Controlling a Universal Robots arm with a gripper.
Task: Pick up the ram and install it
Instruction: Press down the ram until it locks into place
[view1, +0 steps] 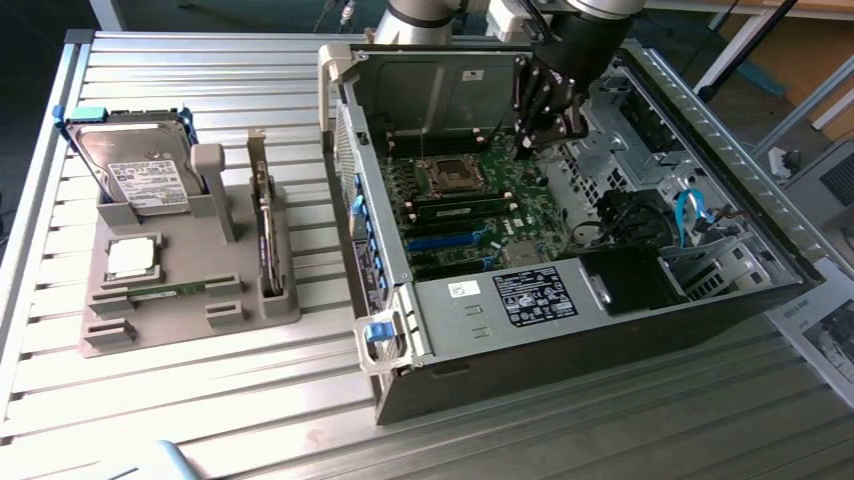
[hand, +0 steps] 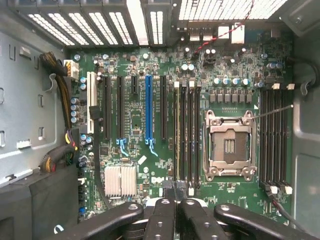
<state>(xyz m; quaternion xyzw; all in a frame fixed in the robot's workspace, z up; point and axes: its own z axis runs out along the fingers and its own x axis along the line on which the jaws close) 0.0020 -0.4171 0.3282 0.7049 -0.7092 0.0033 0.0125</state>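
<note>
Exterior view, tool: the gripper (view1: 531, 146) hung inside the open computer case (view1: 627, 330). Its fingers were pressed together with nothing between them, tips pointing down at the motherboard (view1: 541, 195).
Exterior view, ram: the ram (view1: 461, 211) stood on edge in a memory slot, below the tool and a little off to one side of its tips.
Exterior view, tray: well away from the tool, outside the case, the grey tray (view1: 160, 335) carried a thin green strip (view1: 167, 290). Whether that was a second stick could not be told.
Wrist view, tool: the gripper (hand: 175, 192) was closed on itself and held nothing.
Wrist view, ram: the ram (hand: 177, 132) ran straight ahead from the tips, its near end just beside them. Contact could not be made out. Empty black slots lay between it and the processor socket (hand: 227, 145).
Progress: picking up and carrying looked done, since the stick stood in its slot and the tool was empty.
Left open: whether the stick sat fully home with its end clips locked did not show.
</note>
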